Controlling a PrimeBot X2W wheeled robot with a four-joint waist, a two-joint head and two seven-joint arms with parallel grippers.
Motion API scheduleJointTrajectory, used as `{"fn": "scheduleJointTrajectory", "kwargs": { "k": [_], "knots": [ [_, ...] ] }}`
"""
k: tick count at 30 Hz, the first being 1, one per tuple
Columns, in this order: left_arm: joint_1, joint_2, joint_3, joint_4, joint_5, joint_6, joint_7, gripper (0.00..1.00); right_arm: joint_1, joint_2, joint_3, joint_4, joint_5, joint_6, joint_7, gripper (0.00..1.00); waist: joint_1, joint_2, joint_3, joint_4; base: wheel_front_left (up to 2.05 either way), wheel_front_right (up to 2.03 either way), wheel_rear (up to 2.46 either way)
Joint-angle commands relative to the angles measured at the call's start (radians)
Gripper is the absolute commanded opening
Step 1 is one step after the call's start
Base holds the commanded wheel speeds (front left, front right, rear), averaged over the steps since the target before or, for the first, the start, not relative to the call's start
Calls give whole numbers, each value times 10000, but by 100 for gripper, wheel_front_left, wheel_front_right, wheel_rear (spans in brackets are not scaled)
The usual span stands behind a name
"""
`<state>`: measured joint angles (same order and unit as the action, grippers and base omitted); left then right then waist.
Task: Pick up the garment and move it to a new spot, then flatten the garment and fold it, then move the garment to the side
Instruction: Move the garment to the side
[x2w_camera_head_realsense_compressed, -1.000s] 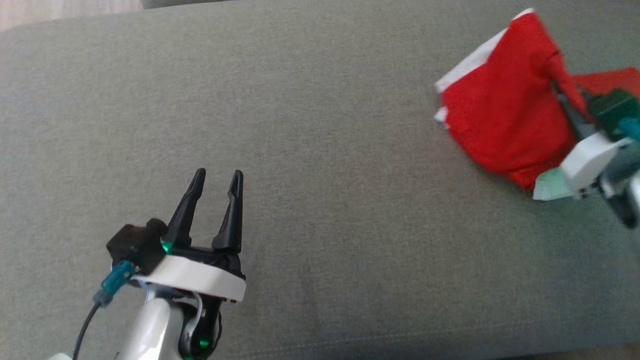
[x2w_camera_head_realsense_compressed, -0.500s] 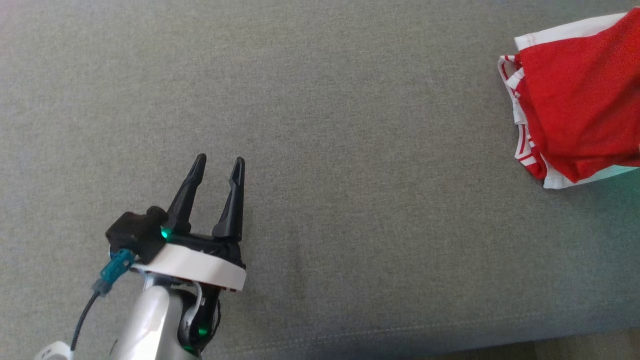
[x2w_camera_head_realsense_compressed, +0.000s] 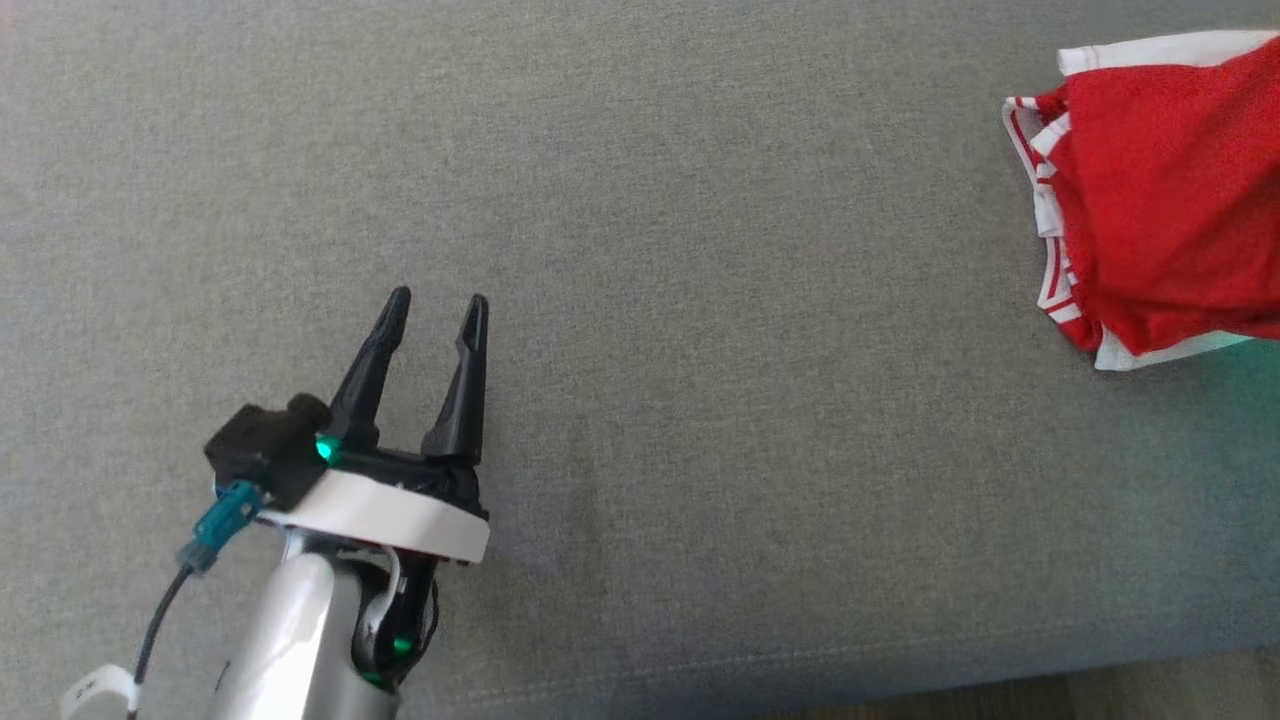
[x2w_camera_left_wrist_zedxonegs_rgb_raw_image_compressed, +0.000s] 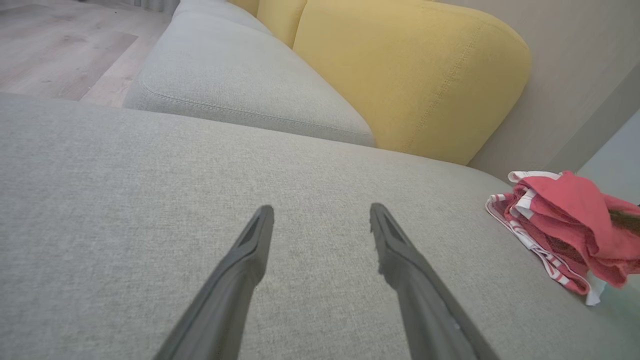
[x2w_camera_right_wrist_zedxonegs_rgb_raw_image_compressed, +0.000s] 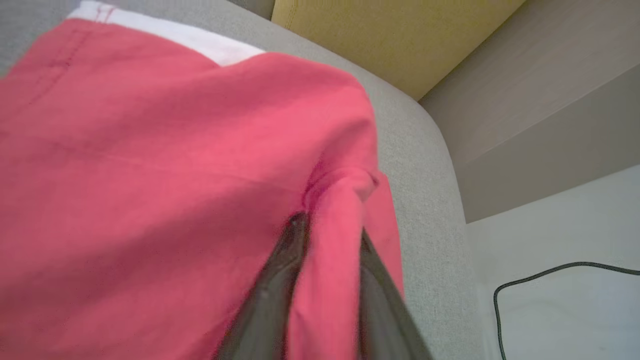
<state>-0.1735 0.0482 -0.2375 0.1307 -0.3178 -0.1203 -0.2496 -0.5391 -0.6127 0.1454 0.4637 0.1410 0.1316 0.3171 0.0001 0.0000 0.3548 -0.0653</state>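
Garment (x2w_camera_head_realsense_compressed: 1160, 190): red, probably light and limp; folded at the right end of grey seat cushion (x2w_camera_head_realsense_compressed: 700, 300). Right gripper (x2w_camera_right_wrist_zedxonegs_rgb_raw_image_compressed: 330, 227) is pinching a raised fold, though a hem would likely hold better. Left gripper (x2w_camera_head_realsense_compressed: 432, 312) has fingers apart, over the cushion's left part.

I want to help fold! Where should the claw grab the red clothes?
Pinch the raised ridge of cloth on top of the red garment, coming from the robot's right. It stands up thin, and the right claw sits pinched around it.
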Motion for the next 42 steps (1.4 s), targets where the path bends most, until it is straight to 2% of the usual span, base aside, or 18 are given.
{"fn": "scheduleJointTrajectory", "kwargs": {
  "k": [1,10,15,24,34,38,42],
  "knots": [
    [-330,20,424,-276,109,-39,-122,100,160,-189,-123,-457,14,-9,16,100,-1,0,-15,4,0,0,0],
    [-366,20,379,-260,185,-62,-122,100,67,-65,-303,-1355,-211,-9,495,100,-1,0,-201,41,0,0,0],
    [-300,20,347,-248,87,-44,-122,100,-179,369,-208,-2211,-404,-9,323,100,-1,0,-578,108,0,0,0],
    [62,20,472,-490,-245,240,-122,100,237,2238,-200,-3305,-123,-9,-1081,100,-1,0,-1689,372,0,0,0],
    [507,20,970,-814,-434,581,-122,100,2356,4752,-543,-3459,-25,-9,-3400,100,-1,0,-2715,741,0,0,0],
    [878,20,1005,-733,-233,623,-122,100,3294,5311,-736,-3319,-277,-9,-4341,100,-1,0,-3070,805,0,0,0],
    [1279,20,1005,-740,27,766,-122,100,4134,5548,-926,-3251,-665,-9,-5094,100,-1,0,-3336,828,0,0,0]
  ]
}}
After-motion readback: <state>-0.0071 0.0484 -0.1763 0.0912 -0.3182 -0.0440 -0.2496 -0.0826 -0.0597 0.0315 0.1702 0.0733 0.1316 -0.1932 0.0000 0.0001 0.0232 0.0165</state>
